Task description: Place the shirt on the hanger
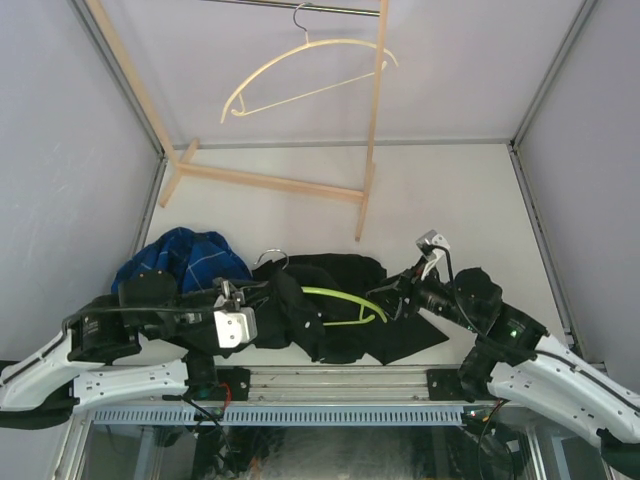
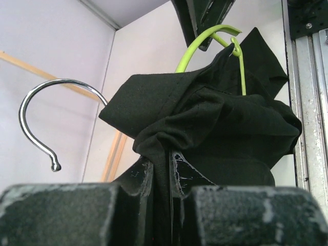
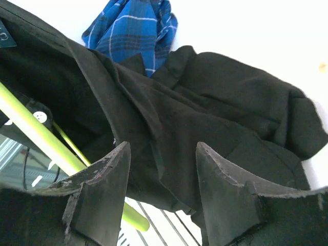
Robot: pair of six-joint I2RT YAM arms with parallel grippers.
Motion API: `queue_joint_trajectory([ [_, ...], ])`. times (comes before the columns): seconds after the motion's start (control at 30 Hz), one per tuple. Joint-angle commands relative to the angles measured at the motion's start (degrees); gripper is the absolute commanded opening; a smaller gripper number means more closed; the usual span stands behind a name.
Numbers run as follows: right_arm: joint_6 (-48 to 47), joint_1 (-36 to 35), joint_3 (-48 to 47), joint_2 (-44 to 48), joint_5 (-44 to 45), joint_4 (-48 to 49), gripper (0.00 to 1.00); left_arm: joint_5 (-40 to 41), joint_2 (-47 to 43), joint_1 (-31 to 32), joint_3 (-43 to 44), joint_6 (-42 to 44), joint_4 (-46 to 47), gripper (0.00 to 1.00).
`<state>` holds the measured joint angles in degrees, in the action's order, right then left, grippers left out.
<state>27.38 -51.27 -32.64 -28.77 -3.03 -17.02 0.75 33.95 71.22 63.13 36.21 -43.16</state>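
Shirt label, print seemingly illegible.

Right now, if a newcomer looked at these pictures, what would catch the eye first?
The crumpled black shirt at the middle of the near edge of the table, with a lime-green hanger poking out of it, draws the eye first. The left pincer pinches a fold of that shirt. A blue plaid shirt lies bunched to its left, and a cream hanger hangs from the rail at the back.

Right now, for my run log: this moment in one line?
left fingers: shut on shirt | right fingers: open | hanger: partly under shirt
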Motion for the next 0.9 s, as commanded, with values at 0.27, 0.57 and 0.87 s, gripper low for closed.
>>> queue_joint_trajectory([
  [0.27,4.44,4.16,-2.04,-9.36,-23.13,14.20,0.53,-3.07,-1.88,-0.12,-2.31,8.20,6.72,0.00],
  [0.57,4.49,3.82,-2.06,-18.04,-24.50,16.00,0.48,-2.99,-1.02,-0.12,-1.46,10.07,8.45,0.00],
  [0.87,5.64,3.28,-2.06,-24.38,-31.21,22.11,0.46,-4.11,-3.03,-0.14,-3.33,14.43,9.40,0.00],
])
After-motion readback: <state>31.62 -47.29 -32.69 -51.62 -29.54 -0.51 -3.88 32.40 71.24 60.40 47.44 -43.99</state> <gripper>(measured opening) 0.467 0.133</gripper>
